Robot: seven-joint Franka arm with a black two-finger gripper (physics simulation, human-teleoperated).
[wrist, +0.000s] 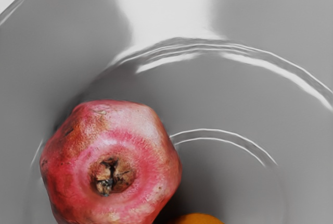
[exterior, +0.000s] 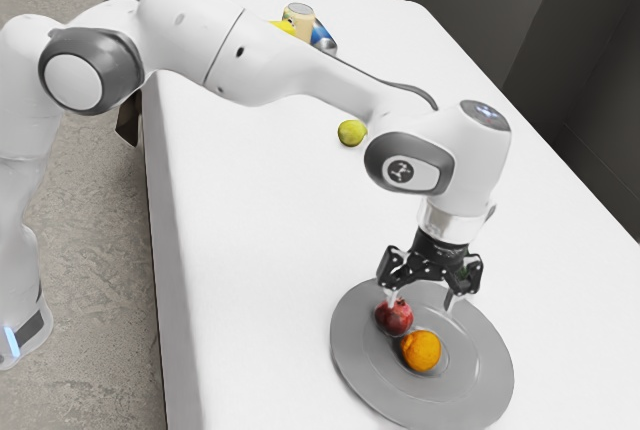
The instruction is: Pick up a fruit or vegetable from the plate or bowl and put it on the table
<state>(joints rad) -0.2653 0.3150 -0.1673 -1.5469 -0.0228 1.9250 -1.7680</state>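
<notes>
My gripper (exterior: 421, 301) is open above the upper part of the grey plate (exterior: 480, 380) in the exterior view, its two fingers spread apart with nothing held. One fingertip stands close to the red pomegranate (exterior: 394, 318), which rests on the plate beside an orange (exterior: 421, 351). From the wrist view, the pomegranate (wrist: 112, 161) shows its brown crown facing up toward my hand. A sliver of the orange (wrist: 197, 219) appears near it, with the shiny grey plate (wrist: 250, 99) around them.
A small green thing (exterior: 466, 274) is partly hidden behind the gripper. On the white table (exterior: 260, 250), a yellow-green round fruit (exterior: 351, 133) lies beyond the plate. Farther off stand a tan-sided can (exterior: 298, 18), a blue can (exterior: 323, 38) and a yellow object (exterior: 283, 27).
</notes>
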